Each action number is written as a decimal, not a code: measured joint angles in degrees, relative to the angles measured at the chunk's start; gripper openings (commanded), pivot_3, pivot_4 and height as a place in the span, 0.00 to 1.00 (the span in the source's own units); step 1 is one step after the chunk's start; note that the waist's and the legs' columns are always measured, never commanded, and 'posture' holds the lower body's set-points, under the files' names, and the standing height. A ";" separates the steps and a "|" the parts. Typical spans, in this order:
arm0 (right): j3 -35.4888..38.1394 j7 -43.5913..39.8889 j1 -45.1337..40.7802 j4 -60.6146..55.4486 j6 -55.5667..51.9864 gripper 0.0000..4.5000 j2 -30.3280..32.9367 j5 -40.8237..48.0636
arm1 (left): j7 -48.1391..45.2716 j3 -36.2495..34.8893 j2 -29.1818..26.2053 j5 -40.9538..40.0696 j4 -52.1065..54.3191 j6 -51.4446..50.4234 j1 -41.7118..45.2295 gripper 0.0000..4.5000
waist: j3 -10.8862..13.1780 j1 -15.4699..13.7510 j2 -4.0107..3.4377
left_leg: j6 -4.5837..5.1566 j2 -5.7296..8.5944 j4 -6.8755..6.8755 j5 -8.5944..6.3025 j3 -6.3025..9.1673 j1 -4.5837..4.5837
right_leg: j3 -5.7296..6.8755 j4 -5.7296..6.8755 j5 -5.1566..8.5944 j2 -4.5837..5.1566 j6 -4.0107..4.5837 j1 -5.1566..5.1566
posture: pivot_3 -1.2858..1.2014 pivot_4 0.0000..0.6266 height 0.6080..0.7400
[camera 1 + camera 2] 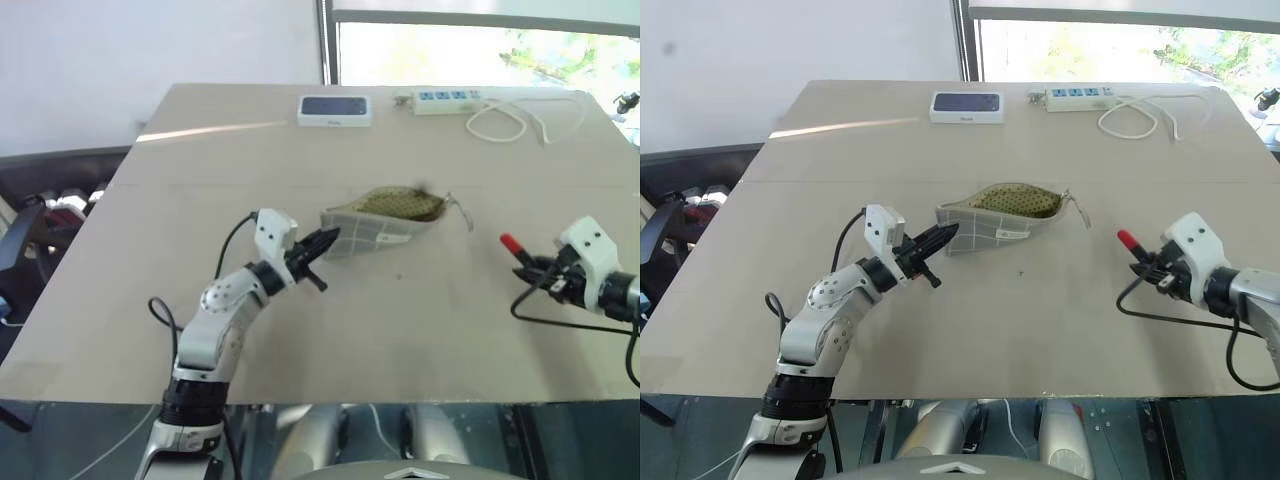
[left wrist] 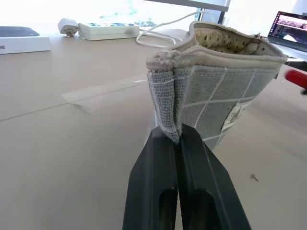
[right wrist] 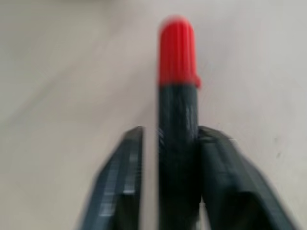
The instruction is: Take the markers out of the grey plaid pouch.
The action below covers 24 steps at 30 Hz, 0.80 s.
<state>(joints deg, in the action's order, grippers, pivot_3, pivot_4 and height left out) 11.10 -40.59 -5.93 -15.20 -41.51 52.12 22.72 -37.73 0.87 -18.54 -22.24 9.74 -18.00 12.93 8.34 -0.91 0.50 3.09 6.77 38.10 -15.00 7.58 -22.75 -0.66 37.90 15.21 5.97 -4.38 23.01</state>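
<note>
The grey plaid pouch (image 1: 385,218) lies at mid-table, its mouth gaping so the yellowish lining shows. My left gripper (image 1: 325,240) is shut on the pouch's near end, and the fabric seam is pinched between its fingers (image 2: 158,163) in the left wrist view. No markers can be seen inside the pouch. A dark marker with a red cap (image 3: 177,96) sits between the fingers of my right gripper (image 1: 530,265), low over the table to the pouch's right. One finger touches the marker and a gap separates it from the other, so the gripper is open.
A white box with a dark top (image 1: 335,109) and a power strip (image 1: 447,99) with a looped white cable (image 1: 510,120) lie at the table's far edge. A black cable trails from the right wrist near the front right edge.
</note>
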 measured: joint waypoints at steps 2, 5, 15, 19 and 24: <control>-1.40 1.06 -0.28 0.81 1.32 0.84 0.15 -2.93 | 0.03 0.27 -0.02 0.34 0.90 0.01 -0.68 0.00 | 0.00 -0.11 0.00 | 0.00 0.01 0.00 0.00 0.00 -0.01 | 0.00 -0.01 0.00 0.01 0.00 0.00 | 0.52 0.24 0.98; -1.78 1.13 -1.61 1.37 1.75 0.84 -0.30 -3.80 | -0.01 1.28 0.08 0.62 1.36 0.02 -1.49 0.00 | 0.00 0.00 0.00 | 0.00 0.01 0.00 0.00 -0.02 -0.01 | -0.03 -0.01 0.00 0.01 0.00 0.00 | 0.52 0.24 0.98; 1.12 0.79 -12.27 -7.87 -6.08 0.57 -8.27 11.09 | -1.02 3.70 0.20 0.67 3.02 0.05 -3.13 0.00 | 0.01 -0.17 -0.02 | 0.01 0.01 -0.03 -0.01 0.04 -0.05 | 0.03 -0.12 0.00 0.01 0.01 -0.01 | 0.52 0.24 0.98; 0.00 0.87 -14.69 -12.37 -10.17 0.10 -10.11 17.19 | -1.32 3.89 0.36 0.66 3.02 0.07 -3.15 0.00 | 0.02 0.05 -0.03 | 0.01 0.01 -0.05 -0.01 0.04 -0.05 | 0.03 -0.10 0.00 0.01 0.01 0.01 | 0.52 0.24 0.98; -6.42 1.22 -15.92 -13.11 -10.70 0.01 -12.13 17.23 | -2.31 5.12 0.94 0.53 3.02 0.08 -3.28 0.00 | 0.02 0.07 -0.03 | 0.01 0.00 -0.03 0.00 0.04 -0.03 | 0.03 -0.04 0.00 0.02 0.01 0.01 | 0.52 0.24 0.98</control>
<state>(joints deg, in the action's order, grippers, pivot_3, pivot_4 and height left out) 4.68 -39.37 -21.84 -28.32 -52.21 39.99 39.95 -40.04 5.99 -17.60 -21.71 12.76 -17.92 9.65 8.36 -0.84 0.47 3.11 6.78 38.06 -15.01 7.62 -22.78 -0.63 37.86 15.21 5.99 -4.37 23.02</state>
